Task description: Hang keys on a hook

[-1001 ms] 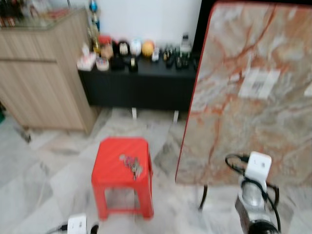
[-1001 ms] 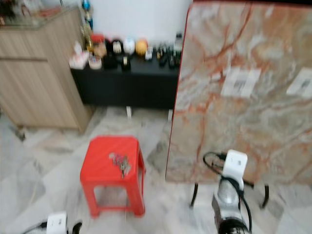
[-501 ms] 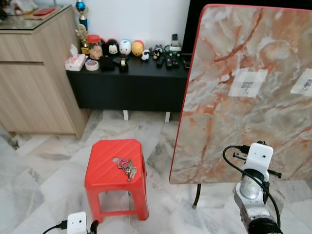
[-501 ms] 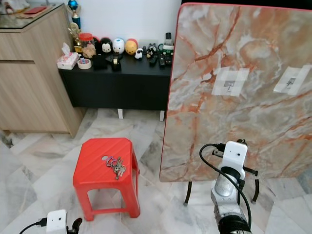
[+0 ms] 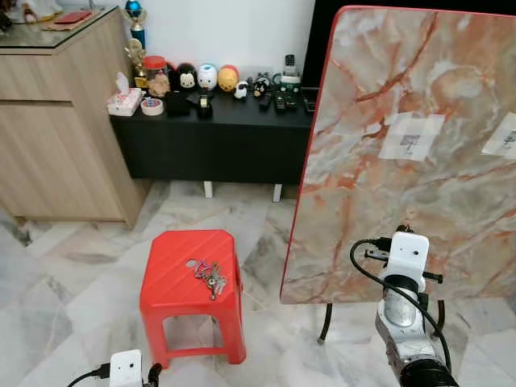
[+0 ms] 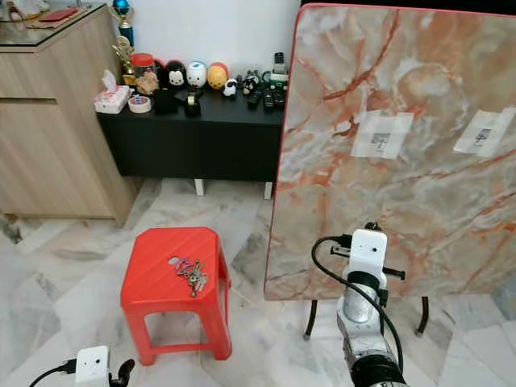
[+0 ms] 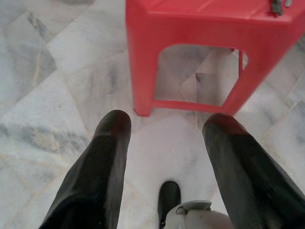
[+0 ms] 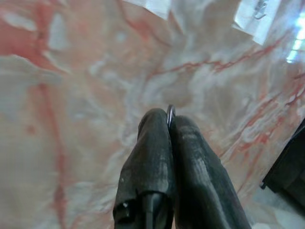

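Keys [image 5: 210, 276] on red stool [image 5: 173, 282], well apart from right fingers [image 8: 188, 143] pinching a ring [image 8: 170, 112], left fingers [image 7: 110, 143] spread.

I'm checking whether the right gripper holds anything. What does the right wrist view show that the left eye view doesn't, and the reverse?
Right wrist view: the right gripper is shut, with a thin metal ring peeking out between its fingertips, which point at the board.
Left eye view: a bunch of keys lying on the red stool, with the black cabinet behind by the wall.
Both: the marble board and a white patch on it bearing a small hook.
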You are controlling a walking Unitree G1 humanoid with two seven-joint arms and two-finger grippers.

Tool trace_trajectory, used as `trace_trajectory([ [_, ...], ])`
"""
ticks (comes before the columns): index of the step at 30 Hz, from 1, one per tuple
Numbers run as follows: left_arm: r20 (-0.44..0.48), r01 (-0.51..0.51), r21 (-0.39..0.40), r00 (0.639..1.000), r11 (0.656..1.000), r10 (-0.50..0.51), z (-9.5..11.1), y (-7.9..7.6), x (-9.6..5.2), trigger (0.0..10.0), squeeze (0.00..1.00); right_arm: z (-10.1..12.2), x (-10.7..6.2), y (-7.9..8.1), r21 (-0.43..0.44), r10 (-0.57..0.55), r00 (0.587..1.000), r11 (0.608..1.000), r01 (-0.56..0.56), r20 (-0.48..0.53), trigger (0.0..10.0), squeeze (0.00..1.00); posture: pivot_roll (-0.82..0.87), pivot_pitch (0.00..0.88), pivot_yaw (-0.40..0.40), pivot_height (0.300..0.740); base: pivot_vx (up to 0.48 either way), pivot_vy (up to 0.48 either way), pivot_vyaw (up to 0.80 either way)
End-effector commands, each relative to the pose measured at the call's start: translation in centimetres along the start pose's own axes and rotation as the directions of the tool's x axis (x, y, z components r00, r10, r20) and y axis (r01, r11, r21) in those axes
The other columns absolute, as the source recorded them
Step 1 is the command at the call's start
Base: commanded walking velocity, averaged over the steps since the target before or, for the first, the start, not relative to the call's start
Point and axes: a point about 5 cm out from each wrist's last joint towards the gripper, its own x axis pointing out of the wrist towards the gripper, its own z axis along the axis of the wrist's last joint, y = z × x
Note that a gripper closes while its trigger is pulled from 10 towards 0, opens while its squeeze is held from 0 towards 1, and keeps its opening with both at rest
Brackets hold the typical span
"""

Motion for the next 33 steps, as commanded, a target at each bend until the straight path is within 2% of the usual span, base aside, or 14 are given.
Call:
trace_trajectory([
  [1,-0.014,0.003,-0.004,1.000,1.000,-0.003,-0.3,-0.3,-0.1,10.0,0.00,0.4,0.4,-0.5,0.009,-0.013,1.000,1.000,0.013,0.003,10.0,0.00,0.05,0.000,-0.092,0.728,0.000,0.000,0.00],
  [10,-0.031,0.005,-0.012,0.999,1.000,-0.005,-0.6,-0.3,-0.2,10.0,0.00,1.2,1.2,-0.5,0.025,-0.002,1.000,1.000,0.002,0.020,10.0,0.00,0.06,0.000,-0.096,0.728,0.000,0.000,0.00],
  [20,-0.029,0.008,-0.021,1.000,1.000,-0.009,-0.5,-0.4,-0.2,10.0,0.00,1.2,1.3,-0.3,0.067,0.002,1.000,0.998,-0.002,-0.005,10.0,0.00,0.06,0.000,-0.097,0.728,0.000,0.000,0.00],
  [24,-0.029,0.011,-0.022,1.000,1.000,-0.011,-0.5,-0.5,-0.1,10.0,0.00,1.0,1.4,-0.3,0.140,-0.010,0.999,0.990,0.016,-0.045,10.0,0.00,0.06,0.000,-0.097,0.728,0.249,0.000,-0.60],
  [27,-0.030,0.011,-0.024,0.999,1.000,-0.011,-0.5,-0.5,-0.2,10.0,0.00,1.0,1.5,-0.3,0.143,-0.005,0.999,0.990,0.011,-0.043,10.0,0.00,0.06,0.000,-0.097,0.728,0.255,0.000,-0.80],
  [33,-0.038,0.011,-0.028,0.999,1.000,-0.012,-0.7,-0.5,-0.2,10.0,0.00,1.2,1.5,0.3,0.165,0.037,0.999,0.986,-0.030,-0.040,10.0,0.00,0.06,0.000,-0.099,0.728,0.261,0.000,0.00],
])
